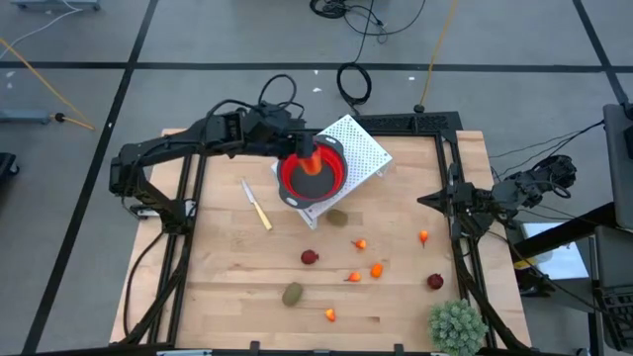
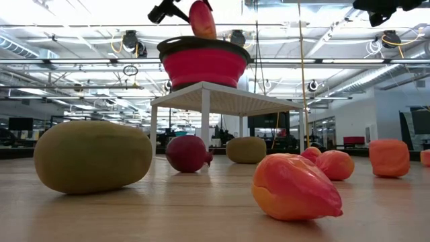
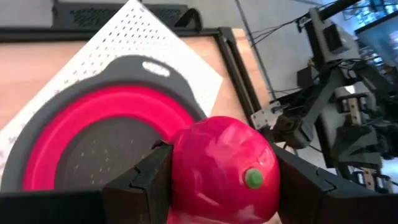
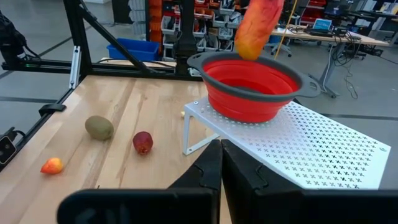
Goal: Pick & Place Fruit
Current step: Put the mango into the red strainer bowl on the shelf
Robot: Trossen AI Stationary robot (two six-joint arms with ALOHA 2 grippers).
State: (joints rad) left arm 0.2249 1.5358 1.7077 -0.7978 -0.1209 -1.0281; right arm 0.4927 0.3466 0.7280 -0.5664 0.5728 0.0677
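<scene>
**Red-orange toy fruit held over the bowl**

The left gripper (image 3: pixel 217 180) has its jaws clamped on the flanks of a red-orange fruit (image 3: pixel 224 168), directly above the red bowl (image 1: pixel 313 170). It looks light, smooth and probably slippery, so a mid-body hold suits. The right gripper (image 4: pixel 219 163), jaws closed and empty, waits aside. Below them: a white perforated stand (image 4: pixel 323 152), wooden desk (image 1: pixel 227 267), workshop behind.

The left pincer (image 1: pixel 309 156) is positioned over the red bowl (image 1: pixel 313 172), w/ a red-orange fruit (image 1: pixel 311 162) gripped. The bowl is seated on a white perforated stand (image 1: pixel 348 158). Small fruit pieces (image 1: pixel 362 270) are scattered across the surface (image 1: pixel 227 287); the right arm (image 1: pixel 473 202) is parked at the surface's right edge.
</scene>
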